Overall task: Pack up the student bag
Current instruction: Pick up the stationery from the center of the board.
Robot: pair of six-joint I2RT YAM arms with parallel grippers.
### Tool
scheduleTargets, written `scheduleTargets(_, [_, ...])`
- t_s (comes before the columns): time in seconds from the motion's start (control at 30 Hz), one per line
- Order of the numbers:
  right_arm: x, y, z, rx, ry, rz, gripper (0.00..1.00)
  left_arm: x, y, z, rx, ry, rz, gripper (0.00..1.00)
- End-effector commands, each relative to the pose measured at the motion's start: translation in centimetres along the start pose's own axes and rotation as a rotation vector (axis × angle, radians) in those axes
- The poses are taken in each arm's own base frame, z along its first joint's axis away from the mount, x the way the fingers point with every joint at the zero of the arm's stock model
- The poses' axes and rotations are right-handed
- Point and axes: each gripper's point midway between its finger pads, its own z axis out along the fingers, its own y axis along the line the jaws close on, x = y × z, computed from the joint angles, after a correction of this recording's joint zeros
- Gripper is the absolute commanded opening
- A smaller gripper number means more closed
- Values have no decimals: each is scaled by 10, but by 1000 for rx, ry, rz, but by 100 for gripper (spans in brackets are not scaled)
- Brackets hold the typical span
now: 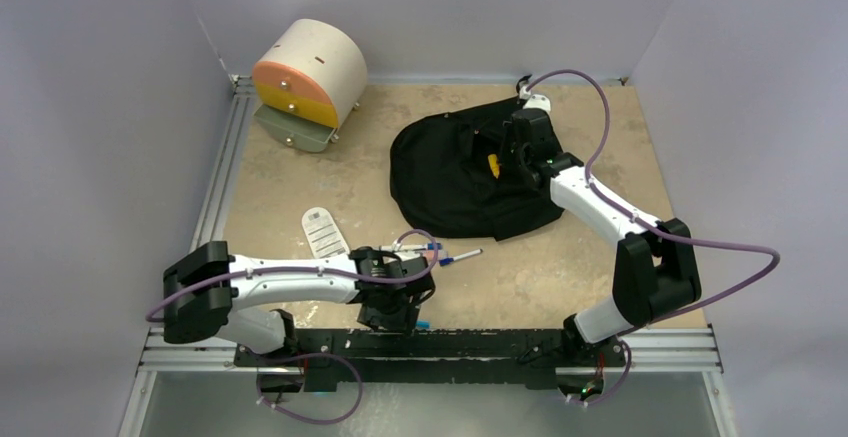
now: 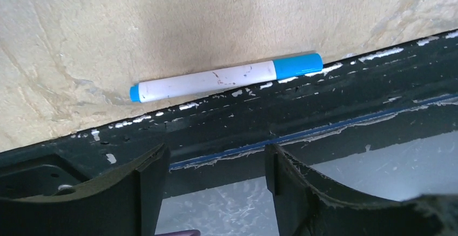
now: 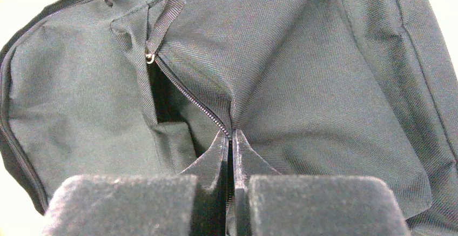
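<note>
The student bag (image 1: 450, 172), a black fabric backpack, lies flat at the centre right of the table. My right gripper (image 1: 512, 152) rests on its top. In the right wrist view it (image 3: 230, 139) is shut on the fabric edge along the bag's zipper (image 3: 189, 95), beside a narrow dark opening (image 3: 162, 98). A white marker with a blue cap (image 2: 227, 76) lies against the black front rail (image 2: 324, 106). My left gripper (image 2: 216, 166) is open and empty just above the rail, a little short of the marker. In the top view the left gripper (image 1: 400, 312) sits at the table's near edge.
A cream-and-orange cylindrical drawer box (image 1: 305, 77) stands at the back left. A white card (image 1: 322, 232) and some pens (image 1: 455, 256) lie on the table beyond the left arm. A small yellow thing (image 1: 493, 164) shows on the bag by the right gripper.
</note>
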Motion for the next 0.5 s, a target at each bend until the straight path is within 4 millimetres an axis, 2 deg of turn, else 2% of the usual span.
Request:
scheduleTargets(0.0, [-17,9,-9,-36,-55,27,0,-1,-25,-5,142,-13,-41,64])
scheduleTargets(0.4, [-18,7,-10,-22,-58,24,0,-10,-33,27,104,-20,-27,66])
scheduleTargets(0.47, [-17,6,-10,-22,-57,24,0,-17,-31,30,75,-54,-33,66])
